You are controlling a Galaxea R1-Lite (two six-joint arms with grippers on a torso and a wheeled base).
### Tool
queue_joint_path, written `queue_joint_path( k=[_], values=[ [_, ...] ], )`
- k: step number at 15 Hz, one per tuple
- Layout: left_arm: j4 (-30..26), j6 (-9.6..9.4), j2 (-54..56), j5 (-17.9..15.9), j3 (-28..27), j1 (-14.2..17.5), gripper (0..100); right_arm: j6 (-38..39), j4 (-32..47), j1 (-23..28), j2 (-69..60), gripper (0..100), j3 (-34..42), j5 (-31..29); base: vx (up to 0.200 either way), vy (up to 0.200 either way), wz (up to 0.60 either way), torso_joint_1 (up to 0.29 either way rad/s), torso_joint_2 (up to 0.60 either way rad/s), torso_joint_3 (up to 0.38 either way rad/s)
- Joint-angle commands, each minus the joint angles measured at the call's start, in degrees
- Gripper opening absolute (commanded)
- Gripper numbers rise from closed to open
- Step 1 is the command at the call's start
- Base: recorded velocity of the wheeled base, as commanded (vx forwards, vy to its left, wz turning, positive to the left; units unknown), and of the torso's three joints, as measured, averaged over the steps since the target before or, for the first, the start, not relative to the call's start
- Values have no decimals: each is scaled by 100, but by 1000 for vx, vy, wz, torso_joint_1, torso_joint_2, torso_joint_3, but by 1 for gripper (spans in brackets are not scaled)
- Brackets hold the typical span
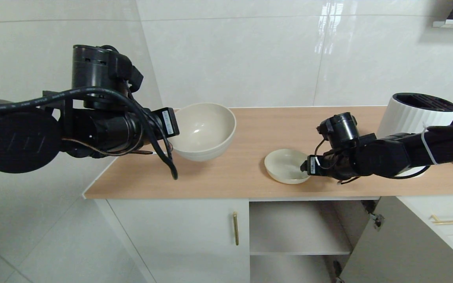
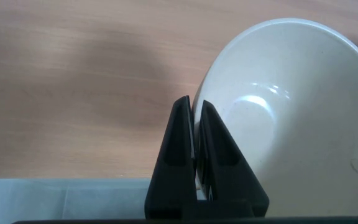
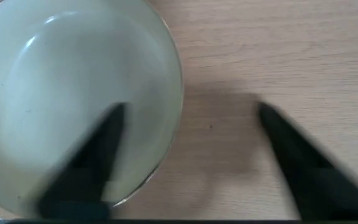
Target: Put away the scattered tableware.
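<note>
A large cream bowl is tilted over the left part of the wooden counter. My left gripper is shut on its near rim. I cannot tell whether the bowl's base still touches the wood. A small shallow cream dish rests near the counter's front edge. My right gripper is open and straddles the dish's right rim. One finger is inside the dish and the other stands over bare wood.
A white ribbed cylindrical container stands at the back right, just behind my right arm. Below the counter, a cabinet compartment is open with its door swung out to the right. A closed door with a gold handle is beside it.
</note>
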State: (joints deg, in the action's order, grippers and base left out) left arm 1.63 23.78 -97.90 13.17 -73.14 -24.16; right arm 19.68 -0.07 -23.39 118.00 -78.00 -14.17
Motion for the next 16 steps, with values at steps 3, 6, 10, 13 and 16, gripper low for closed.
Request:
queue_joint_path(
  k=[3, 6, 10, 13, 16],
  values=[
    [-5, -14, -1, 2, 2, -1, 0, 89, -1, 1, -14, 0, -32, 19, 0, 0, 0, 0, 0, 0],
    [4, -14, -1, -7, -7, -1, 0, 159, 7, 1, -155, 0, 4, 28, 0, 0, 0, 0, 0, 0],
    [4, 3, 26, 2, 2, 8, 0, 177, 16, 1, -577, 0, 118, 45, 0, 0, 0, 0, 0, 0],
    [74, 3, 105, -7, 160, -1, 0, 142, 16, -34, -1385, 0, 557, 37, 0, 0, 0, 0, 0, 0],
    [320, 3, 377, 2, 679, -150, 0, 133, 34, -394, -2115, 0, 1032, -51, 0, 0, 0, 0, 0, 0]
  ],
)
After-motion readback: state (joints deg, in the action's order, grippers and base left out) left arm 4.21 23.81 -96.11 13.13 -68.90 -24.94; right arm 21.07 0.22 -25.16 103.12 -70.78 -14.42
